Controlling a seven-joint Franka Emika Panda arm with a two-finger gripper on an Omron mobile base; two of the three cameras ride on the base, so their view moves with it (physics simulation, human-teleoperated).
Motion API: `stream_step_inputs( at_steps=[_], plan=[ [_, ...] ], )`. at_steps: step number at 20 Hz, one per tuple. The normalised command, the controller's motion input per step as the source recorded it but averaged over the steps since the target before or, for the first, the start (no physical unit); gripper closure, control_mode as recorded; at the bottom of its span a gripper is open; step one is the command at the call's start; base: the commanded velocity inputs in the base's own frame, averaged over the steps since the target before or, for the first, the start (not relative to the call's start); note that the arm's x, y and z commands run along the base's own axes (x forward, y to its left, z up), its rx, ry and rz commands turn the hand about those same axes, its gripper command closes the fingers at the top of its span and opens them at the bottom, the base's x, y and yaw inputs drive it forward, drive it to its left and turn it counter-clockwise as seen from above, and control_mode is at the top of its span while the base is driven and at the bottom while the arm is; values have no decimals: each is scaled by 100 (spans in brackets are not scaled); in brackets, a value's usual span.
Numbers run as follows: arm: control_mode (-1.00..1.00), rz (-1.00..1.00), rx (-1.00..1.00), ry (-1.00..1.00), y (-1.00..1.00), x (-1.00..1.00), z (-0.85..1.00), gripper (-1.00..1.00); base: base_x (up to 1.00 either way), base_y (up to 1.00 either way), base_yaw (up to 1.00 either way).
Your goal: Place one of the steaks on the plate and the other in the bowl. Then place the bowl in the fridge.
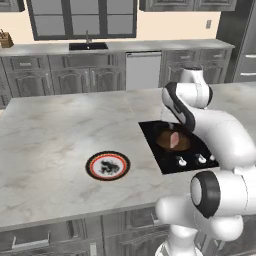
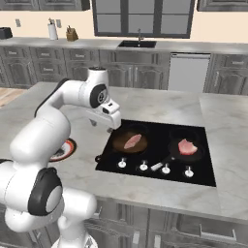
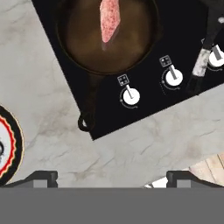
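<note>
On the counter's left, the plate (image 1: pixel 107 166) lies bare, so neither steak has been moved; I can make out no bowl. Rightward, the gripper (image 2: pixel 113 121), fingers spread and holding nothing, hangs beside the left pan (image 2: pixel 130 141) holding one steak (image 2: pixel 135 141). Descending off-centre could knock the pan's wall. Farther right, another pan (image 2: pixel 185 148) holds the second steak (image 2: pixel 186 147).

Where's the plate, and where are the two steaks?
plate (image 1: pixel 108 165): left base view, its white centre.
left steak (image 2: pixel 135 141): right base view, its pink top, in the brown pan.
right steak (image 2: pixel 187 147): right base view, its pink top.
</note>
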Motion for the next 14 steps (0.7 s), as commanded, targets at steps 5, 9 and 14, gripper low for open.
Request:
stream_step_inputs(
  at_steps=[5,9,14],
  plan=[
    [-100,-9,0,5,-24,13,-33,-100,0,0,0],
    [-100,-9,1,0,-27,18,-24,-100,0,0,0],
    [-100,-7,0,0,-28,17,-34,-100,0,0,0]
  ],
)
